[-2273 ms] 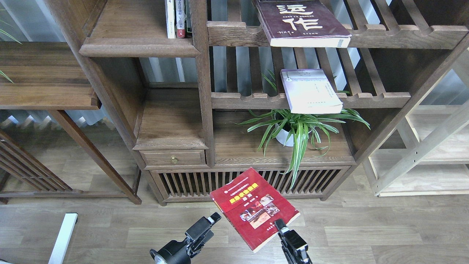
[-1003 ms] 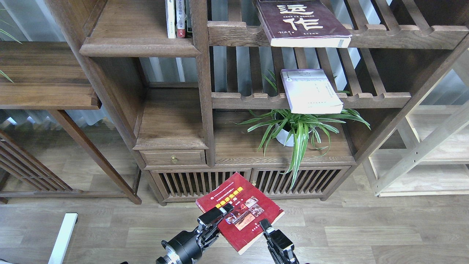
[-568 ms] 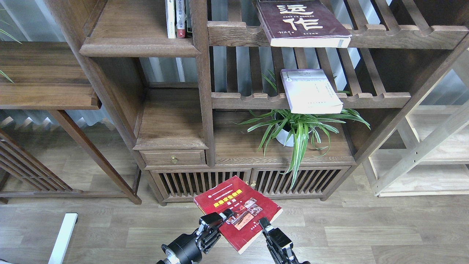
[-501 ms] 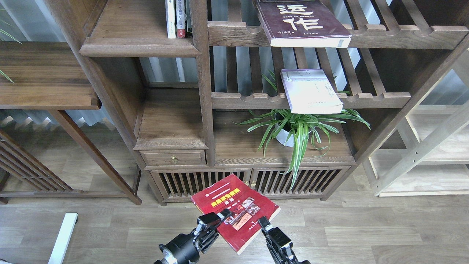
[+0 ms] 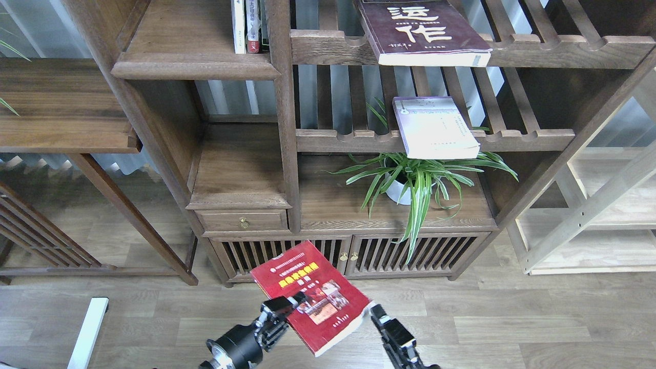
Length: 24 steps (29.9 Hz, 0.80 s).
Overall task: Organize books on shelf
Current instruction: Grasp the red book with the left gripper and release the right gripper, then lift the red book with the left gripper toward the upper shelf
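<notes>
The bright red book [image 5: 310, 292] with a yellow title is held low in front of the cabinet doors, tilted. My left gripper [image 5: 281, 309] is shut on its left edge, one finger over the cover. My right gripper [image 5: 378, 311] sits just off the book's right corner, apart from it; its fingers cannot be told apart. The maroon book [image 5: 420, 31] lies flat on the upper slatted rack. The pale lavender book [image 5: 433, 128] lies flat on the lower slatted rack. The solid dark shelf board [image 5: 189, 65] is at the upper left and carries slim upright volumes [image 5: 246, 25].
A second solid board [image 5: 238, 177] sits above a small drawer [image 5: 242, 221]. A potted spider plant [image 5: 410, 179] stands under the lavender book. A side table [image 5: 61, 107] is on the left, and a light pine frame [image 5: 589, 215] on the right. A white bar [image 5: 88, 333] lies on the floor.
The red book has moved left and slightly down. My left gripper came onto its left edge and closed on it. My right gripper, earlier at the book's right edge, now stands clear of it.
</notes>
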Motion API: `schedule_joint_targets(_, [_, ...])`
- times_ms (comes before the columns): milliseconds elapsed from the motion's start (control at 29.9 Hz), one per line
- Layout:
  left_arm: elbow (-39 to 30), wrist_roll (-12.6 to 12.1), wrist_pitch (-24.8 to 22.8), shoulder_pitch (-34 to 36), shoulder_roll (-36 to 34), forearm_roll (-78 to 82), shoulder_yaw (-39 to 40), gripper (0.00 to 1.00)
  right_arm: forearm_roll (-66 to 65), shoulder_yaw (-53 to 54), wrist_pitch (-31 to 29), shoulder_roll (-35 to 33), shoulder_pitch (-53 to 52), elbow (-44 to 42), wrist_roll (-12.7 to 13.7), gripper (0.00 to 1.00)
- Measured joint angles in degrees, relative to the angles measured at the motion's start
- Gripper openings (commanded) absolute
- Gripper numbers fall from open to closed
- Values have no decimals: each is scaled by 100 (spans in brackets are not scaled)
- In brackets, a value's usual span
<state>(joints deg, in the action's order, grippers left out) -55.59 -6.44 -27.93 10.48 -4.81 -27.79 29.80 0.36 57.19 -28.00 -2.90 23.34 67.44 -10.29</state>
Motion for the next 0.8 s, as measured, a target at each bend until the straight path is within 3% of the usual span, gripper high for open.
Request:
schedule_joint_targets(167, [70,-15,-4,28,-132,256,206,0,21,383,0,-8,-366,-446,-24,53])
schedule_joint_targets(401, [156,-125,-8,248,-310,1019,626,0,26,705,0,0,-852,-506,-26,57])
schedule_joint_targets(602, [8,-229,-8,147,-477,1779,1497,0,34,773,0,13,-1109,-506,-32,59])
schedule_joint_targets(802, [-715,-310,-8,-143,-492,2945,2551,0,49,776,0,34,-1246,-506,-58,59])
